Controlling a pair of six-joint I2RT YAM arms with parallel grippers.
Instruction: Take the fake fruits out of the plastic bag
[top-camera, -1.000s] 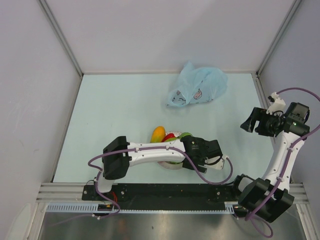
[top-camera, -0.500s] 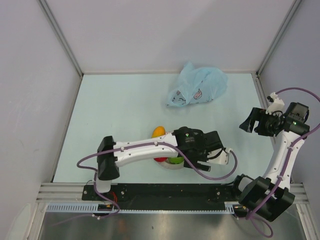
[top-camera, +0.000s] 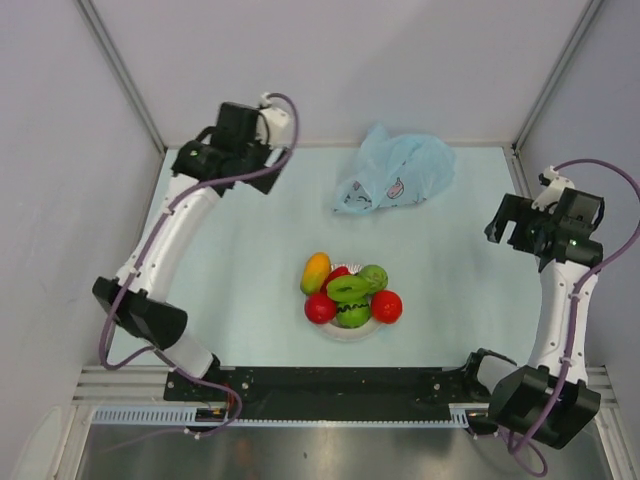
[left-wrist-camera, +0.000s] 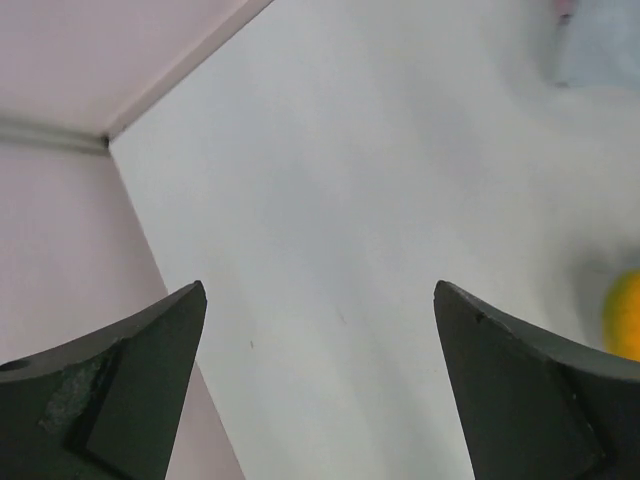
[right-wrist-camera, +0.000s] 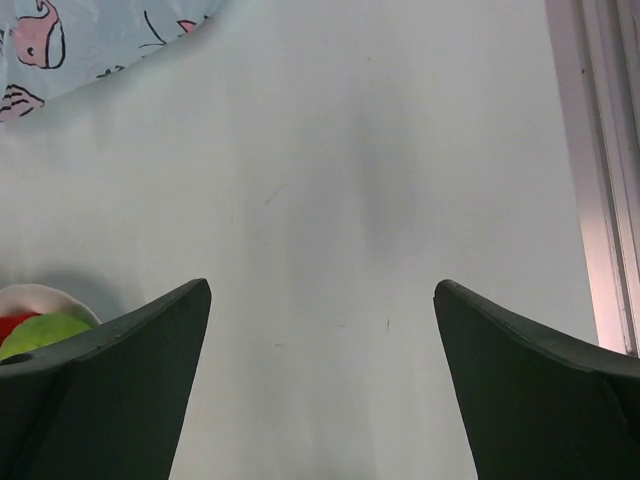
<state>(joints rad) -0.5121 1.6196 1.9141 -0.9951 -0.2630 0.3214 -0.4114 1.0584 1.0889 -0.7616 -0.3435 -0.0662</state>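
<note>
Swung up and away since a second ago, the left arm (top-camera: 165, 235) is now stretched toward the far left corner of the table (top-camera: 230, 250), where before it had been laid across the white plate (top-camera: 345, 332). The right arm (top-camera: 560, 300) has been shifted only slightly at the right edge. The left gripper (top-camera: 195, 162) is held with its jaws spread wide and nothing between them. This is confirmed in its wrist view, where only bare table and the foot of the wall are seen between the dark fingers (left-wrist-camera: 120, 390). This withdrawn pose is judged to have been taken so that the pile is left uncovered. At the centre, the fake fruits (top-camera: 350, 292) are heaped on the plate and touch one another, with a yellow-orange one (top-camera: 316, 270) at the left and reds and greens packed beside it. The plate is judged to serve as the drop-off place, well apart from the plastic bag (top-camera: 395, 178), which lies crumpled near the far wall, right of centre. Whether any fruit is left inside the bag cannot be told: nothing coloured is made out through its folds, and its mouth is not seen. Most of the plate is hidden under the fruits. At the right, the right gripper (top-camera: 505, 228) is likewise held spread and empty over bare table. In its wrist view only a corner of the bag's print and a cut-off slice of plate with a green fruit (right-wrist-camera: 45, 335) are caught. In the left wrist view the bag and the yellow-orange fruit are blurred at the frame edge.
</note>
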